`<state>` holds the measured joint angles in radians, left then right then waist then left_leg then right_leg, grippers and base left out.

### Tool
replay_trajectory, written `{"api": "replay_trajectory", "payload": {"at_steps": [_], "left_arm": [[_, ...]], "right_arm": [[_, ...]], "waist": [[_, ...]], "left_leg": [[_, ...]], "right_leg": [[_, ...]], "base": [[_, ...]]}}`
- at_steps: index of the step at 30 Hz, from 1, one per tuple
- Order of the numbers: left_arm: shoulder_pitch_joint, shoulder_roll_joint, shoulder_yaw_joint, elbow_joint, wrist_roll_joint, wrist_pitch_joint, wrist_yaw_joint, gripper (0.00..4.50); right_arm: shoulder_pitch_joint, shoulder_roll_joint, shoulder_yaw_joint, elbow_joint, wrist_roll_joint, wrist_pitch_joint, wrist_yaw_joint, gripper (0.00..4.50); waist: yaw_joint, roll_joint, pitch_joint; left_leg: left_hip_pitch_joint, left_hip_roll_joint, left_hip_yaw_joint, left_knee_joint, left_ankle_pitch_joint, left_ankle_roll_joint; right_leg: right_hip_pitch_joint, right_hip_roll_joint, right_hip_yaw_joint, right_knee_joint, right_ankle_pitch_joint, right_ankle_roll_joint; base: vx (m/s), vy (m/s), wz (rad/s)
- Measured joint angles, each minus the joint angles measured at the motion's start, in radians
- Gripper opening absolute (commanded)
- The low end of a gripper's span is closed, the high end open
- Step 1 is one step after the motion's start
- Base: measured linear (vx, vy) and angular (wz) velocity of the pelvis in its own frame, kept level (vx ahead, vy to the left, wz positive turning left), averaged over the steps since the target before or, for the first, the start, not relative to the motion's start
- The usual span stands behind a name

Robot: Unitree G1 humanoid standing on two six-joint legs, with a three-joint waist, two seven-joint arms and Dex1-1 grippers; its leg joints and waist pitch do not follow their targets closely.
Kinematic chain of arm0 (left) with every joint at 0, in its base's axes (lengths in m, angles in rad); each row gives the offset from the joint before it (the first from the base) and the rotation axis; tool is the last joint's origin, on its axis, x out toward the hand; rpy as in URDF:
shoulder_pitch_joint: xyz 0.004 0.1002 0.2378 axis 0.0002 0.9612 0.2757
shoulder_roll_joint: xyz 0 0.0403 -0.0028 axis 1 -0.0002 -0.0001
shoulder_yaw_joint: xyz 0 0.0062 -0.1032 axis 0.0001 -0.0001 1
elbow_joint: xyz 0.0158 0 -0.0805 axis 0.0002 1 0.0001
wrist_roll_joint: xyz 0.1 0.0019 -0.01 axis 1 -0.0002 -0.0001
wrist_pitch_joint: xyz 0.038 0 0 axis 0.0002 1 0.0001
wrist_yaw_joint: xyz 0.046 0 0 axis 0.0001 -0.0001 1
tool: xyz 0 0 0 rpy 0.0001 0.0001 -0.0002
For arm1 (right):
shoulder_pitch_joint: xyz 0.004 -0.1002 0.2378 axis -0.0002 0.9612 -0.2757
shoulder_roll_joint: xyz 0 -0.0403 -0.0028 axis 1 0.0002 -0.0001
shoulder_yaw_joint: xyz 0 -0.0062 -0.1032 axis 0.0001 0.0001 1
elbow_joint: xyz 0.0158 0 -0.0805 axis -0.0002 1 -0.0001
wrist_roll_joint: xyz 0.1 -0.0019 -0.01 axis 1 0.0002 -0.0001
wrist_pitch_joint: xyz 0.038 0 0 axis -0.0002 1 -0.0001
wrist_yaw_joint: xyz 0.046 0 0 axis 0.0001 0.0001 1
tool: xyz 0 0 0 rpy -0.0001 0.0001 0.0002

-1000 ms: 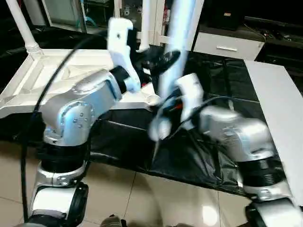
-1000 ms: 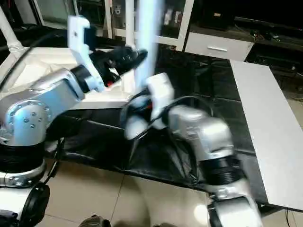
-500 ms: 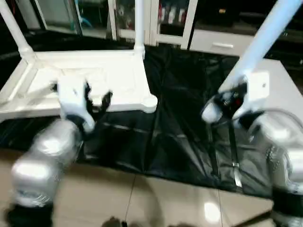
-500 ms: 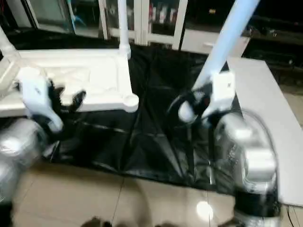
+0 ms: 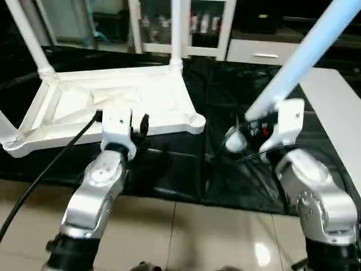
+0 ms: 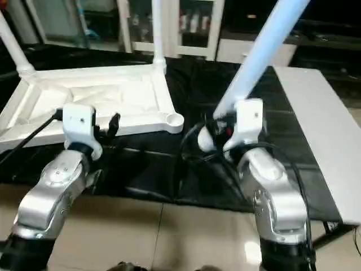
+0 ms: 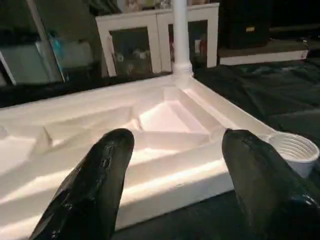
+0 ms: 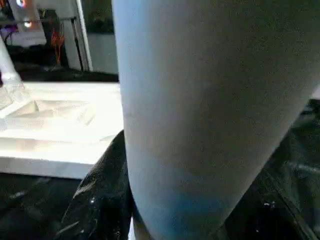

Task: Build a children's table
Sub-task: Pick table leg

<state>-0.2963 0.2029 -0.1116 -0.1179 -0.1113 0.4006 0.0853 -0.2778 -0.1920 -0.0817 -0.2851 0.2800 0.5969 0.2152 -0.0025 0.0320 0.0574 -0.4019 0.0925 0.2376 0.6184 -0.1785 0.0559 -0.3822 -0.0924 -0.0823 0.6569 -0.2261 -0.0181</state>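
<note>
Here the right jaws pinch a leg [image 5: 304,53]; the left jaws gape before the tabletop [image 7: 165,135]

Head pair downward — wrists close

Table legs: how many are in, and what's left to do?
Three legs stand in the upside-down tabletop: far-left, far-right and near-left. The right gripper holds the fourth leg; the left gripper is open and empty. Left: seat that leg in the open near-right socket.
</note>
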Motion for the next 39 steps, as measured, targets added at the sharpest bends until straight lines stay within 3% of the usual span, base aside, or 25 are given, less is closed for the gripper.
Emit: {"api": "replay_trajectory", "payload": {"at_steps": [1, 3, 4, 5, 6, 7, 8, 9, 10, 12, 15, 19, 22, 25, 28, 30, 31, 32, 33, 34, 35, 36, 37, 38, 39], "left_arm": [[-0.006, -0.002, -0.003, 0.008, 0.006, -0.005, 0.0, 3.3], [-0.011, 0.005, 0.005, 0.013, 0.023, -0.005, 0.007, 3.3], [-0.018, 0.008, 0.019, 0.013, 0.033, 0.004, 0.015, 3.3], [-0.03, 0.008, 0.025, 0.014, 0.04, 0.012, 0.018, 3.3], [-0.039, 0.007, 0.027, 0.011, 0.041, 0.016, 0.017, 3.3], [-0.045, 0.01, 0.035, 0.003, 0.037, 0.018, 0.013, 3.3], [-0.043, 0.004, 0.051, -0.003, 0.026, 0.018, 0.008, 3.3], [-0.031, 0.002, 0.061, -0.004, 0.019, 0.019, 0.006, 3.3], [-0.028, -0.004, 0.067, -0.005, 0.007, 0.019, 0.004, 3.3], [-0.029, -0.015, 0.068, -0.01, -0.009, 0.016, -0.011, 3.3], [-0.012, -0.02, 0.075, -0.02, -0.022, 0.016, -0.021, 3.3], [0.028, -0.056, 0.059, -0.055, -0.022, 0.017, -0.029, 3.3], [0.039, -0.058, 0.069, -0.065, -0.023, 0.017, -0.027, 3.3], [0.055, -0.054, 0.082, -0.065, -0.022, 0.018, -0.026, 3.3], [0.057, -0.062, 0.083, -0.074, -0.019, 0.027, -0.027, 3.3], [0.061, -0.071, 0.066, -0.089, -0.015, 0.028, -0.027, 3.3], [0.063, -0.07, 0.067, -0.095, -0.013, 0.029, -0.027, 3.3], [0.065, -0.068, 0.07, -0.095, -0.012, 0.031, -0.027, 3.3], [0.069, -0.062, 0.077, -0.095, -0.012, 0.033, -0.028, 3.3], [0.083, -0.052, 0.095, -0.095, -0.011, 0.035, -0.028, 3.3], [0.09, -0.042, 0.109, -0.091, -0.009, 0.037, -0.028, 3.3], [0.09, -0.039, 0.118, -0.091, -0.007, 0.038, -0.028, 3.3], [0.087, -0.039, 0.119, -0.092, -0.004, 0.037, -0.028, 3.3], [0.081, -0.04, 0.117, -0.093, -0.002, 0.037, -0.028, 3.3], [0.073, -0.041, 0.116, -0.094, -0.002, 0.037, -0.029, 3.3]], "right_arm": [[-0.003, 0.0, -0.002, 0.023, -0.003, -0.002, -0.002, 1.83], [-0.004, 0.008, 0.001, 0.041, -0.003, -0.001, -0.004, 1.83], [-0.002, 0.015, 0.003, 0.043, -0.003, -0.001, -0.001, 1.83], [0.001, 0.013, 0.002, 0.043, -0.003, -0.001, 0.001, 1.83], [0.005, 0.012, -0.001, 0.045, -0.004, -0.002, 0.002, 1.83], [0.003, 0.011, 0.001, 0.045, -0.003, -0.003, 0.006, 1.83], [-0.005, 0.007, 0.006, 0.05, -0.003, -0.004, 0.009, 1.83], [-0.002, 0.009, 0.014, 0.051, -0.002, -0.004, 0.011, 1.83], [0.013, 0.01, 0.01, 0.051, -0.001, -0.006, 0.01, 1.83], [0.034, 0.007, -0.001, 0.052, -0.001, 0.004, 0.005, 1.83], [0.037, 0.009, 0.003, 0.051, -0.001, 0.016, 0.003, 1.83], [0.038, -0.009, 0.001, 0.05, -0.002, 0.021, 0.008, 1.83], [0.036, -0.015, 0.007, 0.05, -0.002, 0.021, 0.018, 1.83], [0.026, -0.015, 0.015, 0.052, -0.003, 0.021, 0.033, 1.83], [0.002, -0.027, 0.014, 0.058, -0.003, 0.018, 0.045, 1.83], [-0.005, -0.043, 0.009, 0.068, -0.003, 0.012, 0.047, 1.83], [-0.009, -0.045, 0.007, 0.076, -0.004, 0.01, 0.047, 1.83], [-0.01, -0.044, 0.009, 0.082, -0.004, 0.008, 0.049, 1.83], [-0.016, -0.04, 0.017, 0.093, -0.004, 0.007, 0.053, 1.83], [-0.04, -0.021, 0.045, 0.107, -0.003, 0.007, 0.06, 1.83], [-0.042, -0.016, 0.06, 0.103, -0.002, 0.002, 0.071, 1.83], [-0.04, -0.016, 0.066, 0.103, -0.003, 0.0, 0.079, 1.83], [-0.039, -0.019, 0.066, 0.103, -0.003, 0.0, 0.082, 1.83], [-0.038, -0.023, 0.064, 0.103, -0.004, -0.001, 0.084, 1.83], [-0.037, -0.03, 0.059, 0.103, -0.004, -0.002, 0.085, 1.83]], "waist": [[-0.001, 0.002, 0.001], [-0.011, 0.015, 0.008], [-0.017, 0.025, 0.01], [-0.014, 0.025, 0.01], [-0.004, 0.018, 0.005], [0.007, -0.012, -0.014], [0.022, -0.012, -0.015], [0.037, 0.002, -0.017], [0.042, 0.022, -0.013], [0.031, 0.028, -0.006], [0.015, 0.023, -0.003], [0.003, 0.004, 0.012], [-0.02, 0.005, 0.013], [-0.052, -0.003, 0.012], [-0.07, -0.015, 0.005], [-0.056, -0.012, 0.002], [-0.043, -0.008, -0.001], [-0.035, -0.006, -0.006], [-0.037, -0.008, -0.01], [-0.042, -0.014, -0.014], [-0.043, -0.014, -0.014], [-0.041, -0.017, -0.016], [-0.042, -0.027, -0.02], [-0.045, -0.045, -0.023], [-0.043, -0.076, -0.021]], "left_leg": [[0.0, -0.001, -0.001, -0.001, 0.0, -0.009], [-0.001, 0.001, -0.032, 0.008, -0.002, -0.012], [-0.008, 0.007, -0.043, 0.003, -0.001, -0.013], [-0.016, 0.01, -0.04, -0.004, 0.001, -0.016], [-0.019, 0.009, -0.027, -0.021, 0.007, -0.027], [-0.029, -0.005, -0.005, -0.04, 0.014, -0.06], [-0.049, -0.012, -0.034, 0.018, -0.013, -0.131], [-0.049, -0.014, -0.106, 0.078, -0.02, -0.133], [-0.032, -0.007, -0.168, 0.111, -0.054, -0.107], [-0.025, 0.018, -0.156, 0.085, -0.055, -0.096], [-0.016, 0.023, -0.148, 0.064, -0.05, -0.092], [0.038, 0.038, -0.113, 0.025, -0.055, -0.086], [0.052, 0.052, -0.117, 0.018, -0.055, -0.087], [0.071, 0.046, -0.122, 0.013, -0.055, -0.086], [0.069, 0.038, -0.113, 0.001, -0.058, -0.083], [0.06, 0.042, -0.112, 0.013, -0.067, -0.056], [0.048, 0.044, -0.115, 0.02, -0.073, -0.049], [0.044, 0.044, -0.117, 0.02, -0.079, -0.057], [0.053, 0.04, -0.121, 0.016, -0.084, -0.061], [0.059, 0.025, -0.131, 0.014, -0.092, -0.056], [0.067, 0.017, -0.145, 0.014, -0.1, -0.053], [0.076, 0.01, -0.154, 0.013, -0.108, -0.052], [0.088, 0.002, -0.151, 0.01, -0.118, -0.057], [0.098, -0.012, -0.144, 0.008, -0.124, -0.059], [0.111, -0.033, -0.13, 0.013, -0.137, -0.061]], "right_leg": [[0.0, 0.001, 0.004, -0.009, -0.003, 0.009], [0.015, 0.012, -0.008, -0.024, -0.008, 0.017], [0.03, 0.025, -0.015, -0.01, -0.032, 0.02], [0.029, 0.028, -0.026, 0.028, -0.04, 0.012], [0.037, 0.026, -0.025, 0.053, -0.044, 0.004], [0.045, 0.011, -0.01, 0.042, -0.087, 0.0], [0.021, -0.003, -0.009, 0.051, -0.093, 0.029], [0.022, 0.0, -0.015, 0.057, -0.087, 0.029], [0.022, 0.005, -0.025, 0.06, -0.082, 0.026], [0.016, 0.013, -0.027, 0.049, -0.065, 0.018], [0.024, 0.021, -0.02, 0.024, -0.042, 0.013], [0.067, 0.016, -0.026, -0.016, -0.048, 0.022], [0.1, 0.02, -0.05, -0.052, -0.049, 0.024], [0.109, 0.027, -0.037, -0.062, -0.049, 0.024], [0.119, 0.021, -0.027, -0.072, -0.038, 0.03], [0.121, 0.024, -0.025, -0.08, -0.043, 0.037], [0.121, 0.03, -0.023, -0.083, -0.048, 0.036], [0.12, 0.032, -0.022, -0.087, -0.052, 0.038], [0.109, 0.033, -0.021, -0.076, -0.059, 0.029], [0.073, 0.029, -0.011, -0.006, -0.077, 0.017], [0.039, 0.025, -0.003, 0.061, -0.086, 0.032], [0.002, 0.027, 0.003, 0.098, -0.09, 0.054], [-0.038, 0.025, 0.021, 0.095, -0.081, 0.069], [-0.06, 0.011, 0.033, 0.061, -0.066, 0.066], [-0.056, -0.006, 0.058, 0.003, -0.004, 0.04]], "base": [[-0.081, 0.07, 0.0], [-0.089, 0.063, -0.07], [-0.148, 0.027, 0.01], [-0.148, 0.027, 0.01], [-0.136, -0.041, 0.13], [0.074, -0.113, 0.0], [0.074, -0.113, 0.0], [0.211, -0.099, -0.36], [0.035, -0.019, -0.25], [-0.037, -0.005, -0.08], [-0.053, 0.002, -0.02], [0.0, 0.0, 0.0], [0.053, 0.028, -0.1], [0.078, 0.043, -0.14], [0.106, 0.015, -0.05], [0.141, 0.003, 0.01], [0.166, 0.012, 0.03], [0.166, 0.012, 0.03], [0.238, 0.001, 0.05], [0.248, -0.031, -0.04], [0.248, -0.031, -0.04], [0.163, -0.066, -0.11], [0.128, -0.062, -0.08], [0.128, -0.062, -0.08], [0.12, -0.074, 0.07]]}}
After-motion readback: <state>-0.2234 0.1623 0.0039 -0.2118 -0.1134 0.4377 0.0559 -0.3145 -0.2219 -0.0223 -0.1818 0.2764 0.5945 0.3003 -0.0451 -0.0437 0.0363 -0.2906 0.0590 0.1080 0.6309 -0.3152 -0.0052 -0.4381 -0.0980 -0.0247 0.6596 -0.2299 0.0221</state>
